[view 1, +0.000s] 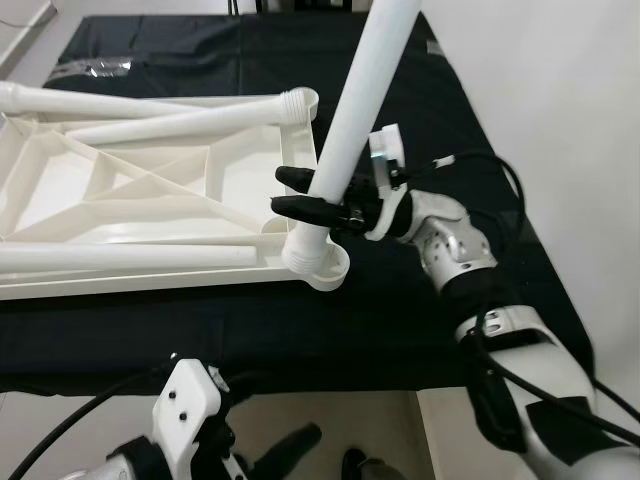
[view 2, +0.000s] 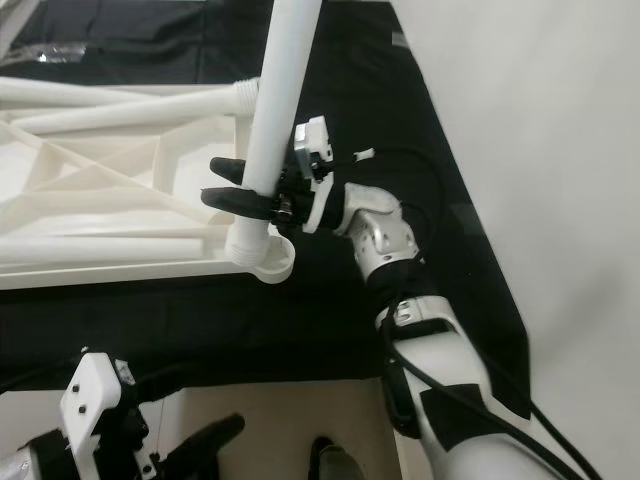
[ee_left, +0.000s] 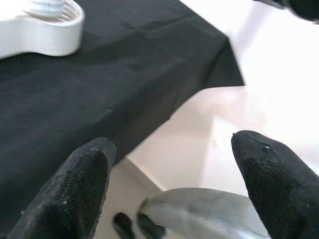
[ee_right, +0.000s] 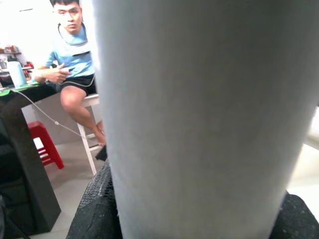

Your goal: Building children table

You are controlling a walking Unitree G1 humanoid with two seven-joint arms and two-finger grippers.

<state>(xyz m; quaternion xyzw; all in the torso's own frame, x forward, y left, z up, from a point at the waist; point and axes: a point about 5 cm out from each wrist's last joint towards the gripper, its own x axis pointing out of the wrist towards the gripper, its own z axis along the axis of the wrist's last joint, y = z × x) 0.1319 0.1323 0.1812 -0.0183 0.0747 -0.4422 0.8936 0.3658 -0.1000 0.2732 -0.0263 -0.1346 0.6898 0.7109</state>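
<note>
Eye views: the right gripper [view 1: 300,192] clenches the white leg [view 1: 352,120] low on its shaft, the threaded end tilted at the mouth of the corner socket [view 1: 325,268] of the upturned tabletop [view 1: 120,190] on the black cloth [view 1: 430,290].
Left wrist view: the left gripper [ee_left: 174,169] hangs released just past the table's near edge.
Right wrist view: the leg crosses between the black fingers [ee_right: 94,209]; a seated person [ee_right: 72,59] is behind.
Handling: the leg looks light, stiff and smooth, likely slippery; gripping near the thread suits turning.
</note>
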